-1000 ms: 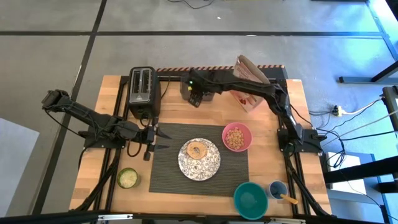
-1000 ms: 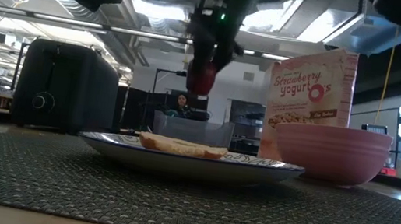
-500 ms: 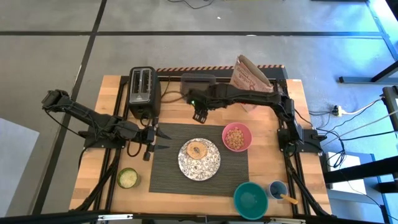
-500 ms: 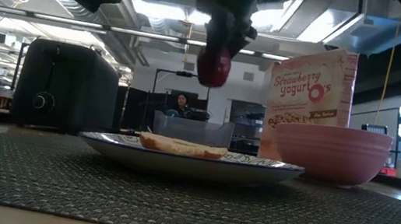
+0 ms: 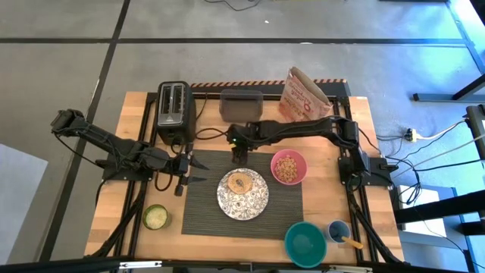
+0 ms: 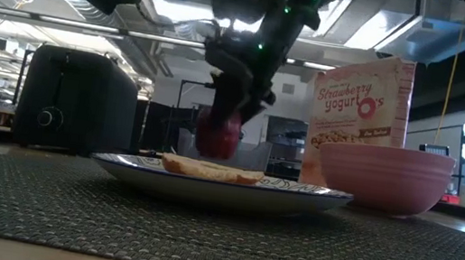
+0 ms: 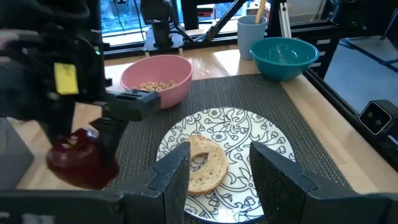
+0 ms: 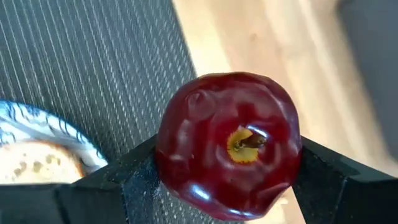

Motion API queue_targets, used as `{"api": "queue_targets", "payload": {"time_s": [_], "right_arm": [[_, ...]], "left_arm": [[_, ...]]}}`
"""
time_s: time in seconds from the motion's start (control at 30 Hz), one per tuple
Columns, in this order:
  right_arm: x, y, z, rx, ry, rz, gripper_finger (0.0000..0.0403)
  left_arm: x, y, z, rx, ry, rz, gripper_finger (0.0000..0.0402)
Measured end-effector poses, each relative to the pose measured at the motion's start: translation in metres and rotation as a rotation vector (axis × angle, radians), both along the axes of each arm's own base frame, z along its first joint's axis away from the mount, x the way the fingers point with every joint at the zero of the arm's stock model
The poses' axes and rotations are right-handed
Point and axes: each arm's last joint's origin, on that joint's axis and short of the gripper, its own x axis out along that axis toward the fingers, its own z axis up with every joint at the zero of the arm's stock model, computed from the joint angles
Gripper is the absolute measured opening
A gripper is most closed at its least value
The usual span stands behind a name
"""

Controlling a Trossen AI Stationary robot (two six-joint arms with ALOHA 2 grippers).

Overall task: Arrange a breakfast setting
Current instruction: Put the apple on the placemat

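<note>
Above the far edge of the dark grey ribbed rectangular mat [image 5: 242, 196], the right claw [image 5: 238, 152], clamped on the small red apple [image 6: 217, 133], carries it toward the setting; next, a gentle lowering beside the white patterned plate [image 5: 225, 201], then release.

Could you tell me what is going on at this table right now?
The right gripper holds the apple above the far edge of the mat, just behind the plate, where a bagel lies. The pink bowl of cereal sits beside the plate. The left gripper waits, open, at the mat's left edge.
</note>
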Motion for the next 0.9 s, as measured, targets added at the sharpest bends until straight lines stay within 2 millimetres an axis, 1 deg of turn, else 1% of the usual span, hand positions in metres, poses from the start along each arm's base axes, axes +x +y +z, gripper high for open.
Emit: {"api": "queue_targets", "payload": {"time_s": [0.1,0.27,0.4,0.6,0.9], "right_arm": [[-0.002,0.001,-0.012,0.025,0.019,0.012,0.0275],[-0.002,0.002,-0.026,0.062,0.005,0.025,0.0275],[-0.003,0.004,-0.026,0.066,0.005,0.021,0.0276],[-0.001,0.008,-0.026,0.062,-0.007,0.042,0.0292],[0.000,0.014,-0.027,0.058,-0.008,0.054,0.0330]], "left_arm": [[0.000,0.000,0.000,0.000,0.000,0.000,0.0160],[0.000,0.000,0.000,0.001,0.000,0.000,0.0160],[0.000,0.000,0.000,0.001,-0.001,0.000,0.0160],[0.000,0.000,0.000,0.003,-0.001,0.004,0.0160],[0.000,0.000,0.000,0.010,-0.001,0.002,0.0160]]}}
